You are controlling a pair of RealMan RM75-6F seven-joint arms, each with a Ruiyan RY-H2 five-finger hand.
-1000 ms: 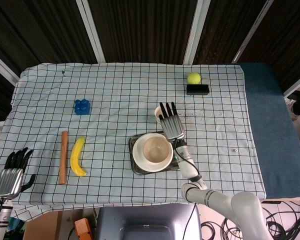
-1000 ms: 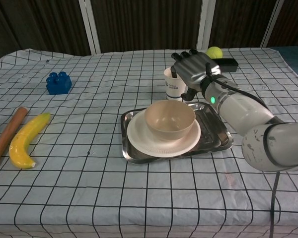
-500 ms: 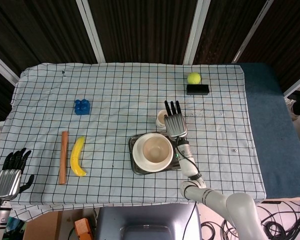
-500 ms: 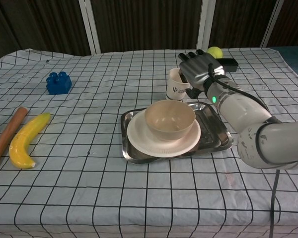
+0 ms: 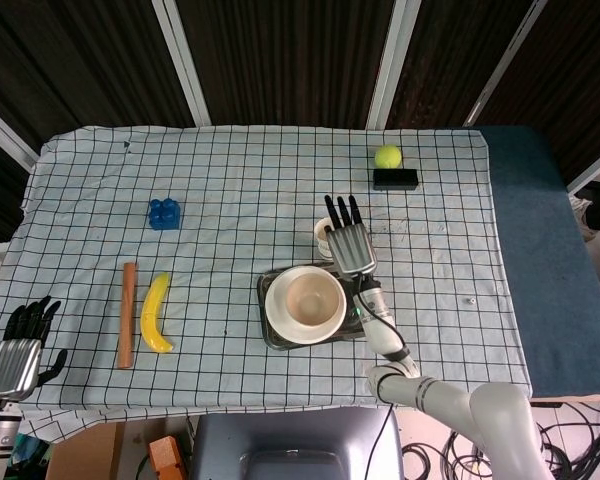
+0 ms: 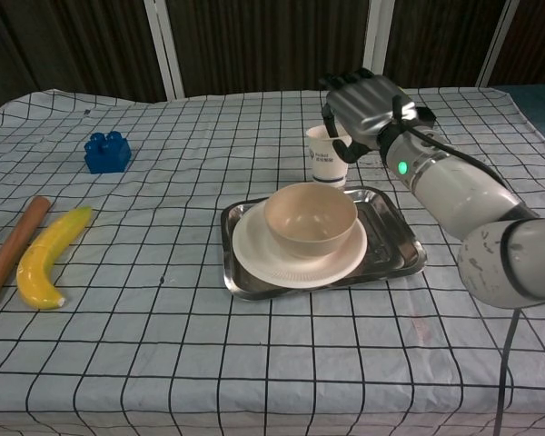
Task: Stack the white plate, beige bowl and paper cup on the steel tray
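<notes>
My right robot hand [image 6: 368, 102] grasps the paper cup [image 6: 328, 155], upright and seemingly lifted off the table. The beige bowl [image 6: 311, 218], already on the white plate [image 6: 295, 257] in the steel tray [image 6: 392, 238], sits just below and nearer me.

- Right hand [image 6: 365, 102] raised above the surface, back uppermost, dark fingers [image 5: 340, 210] extended away from the body, thumb and a finger closed on a cup's rim.
- Right forearm slanting down toward the near right.
- Left hand [image 5: 18, 348] low at the near left edge, fingers apart, holding nothing.
</notes>
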